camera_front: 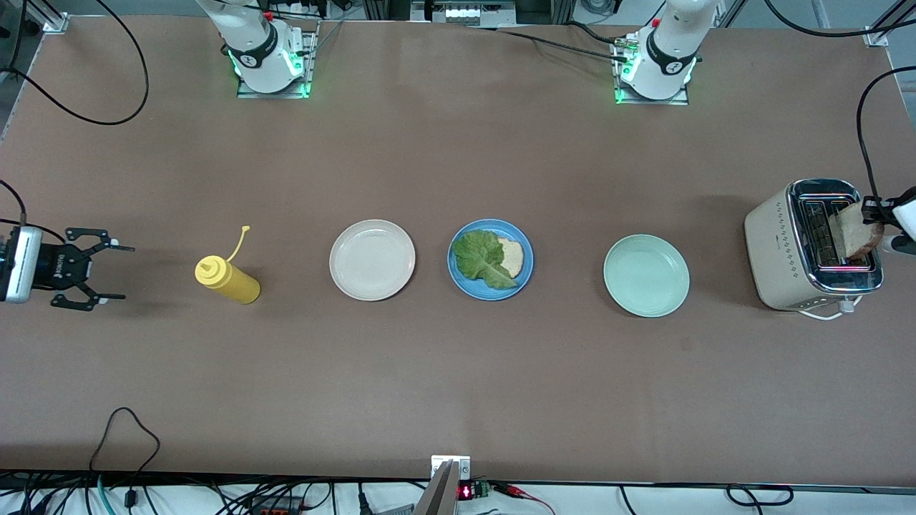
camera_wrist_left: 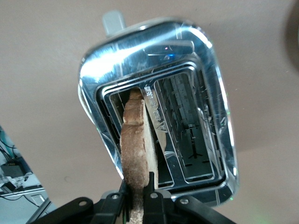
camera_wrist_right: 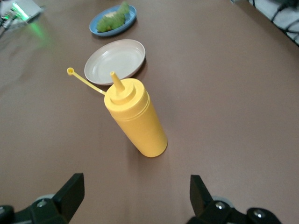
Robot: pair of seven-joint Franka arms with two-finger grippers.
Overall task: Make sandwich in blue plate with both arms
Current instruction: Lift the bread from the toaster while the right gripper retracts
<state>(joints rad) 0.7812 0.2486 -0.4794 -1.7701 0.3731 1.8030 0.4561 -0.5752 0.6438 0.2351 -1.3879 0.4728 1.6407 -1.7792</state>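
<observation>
The blue plate (camera_front: 491, 259) lies mid-table with a bread slice (camera_front: 512, 257) on it and a crinkled green lettuce leaf (camera_front: 484, 259) over that slice. A second bread slice (camera_front: 856, 231) (camera_wrist_left: 137, 149) stands in a slot of the toaster (camera_front: 812, 247) (camera_wrist_left: 159, 112) at the left arm's end of the table. My left gripper (camera_front: 874, 209) (camera_wrist_left: 137, 189) is shut on that slice's top edge, over the toaster. My right gripper (camera_front: 107, 272) (camera_wrist_right: 135, 193) waits open at the right arm's end, beside the yellow squeeze bottle (camera_front: 227, 277) (camera_wrist_right: 134, 116), with nothing between its fingers.
A beige-white plate (camera_front: 372, 260) (camera_wrist_right: 115, 61) lies between the bottle and the blue plate (camera_wrist_right: 113, 19). A pale mint-green plate (camera_front: 646, 275) lies between the blue plate and the toaster. The bottle's cap hangs open on its tether. Cables run along the table's edges.
</observation>
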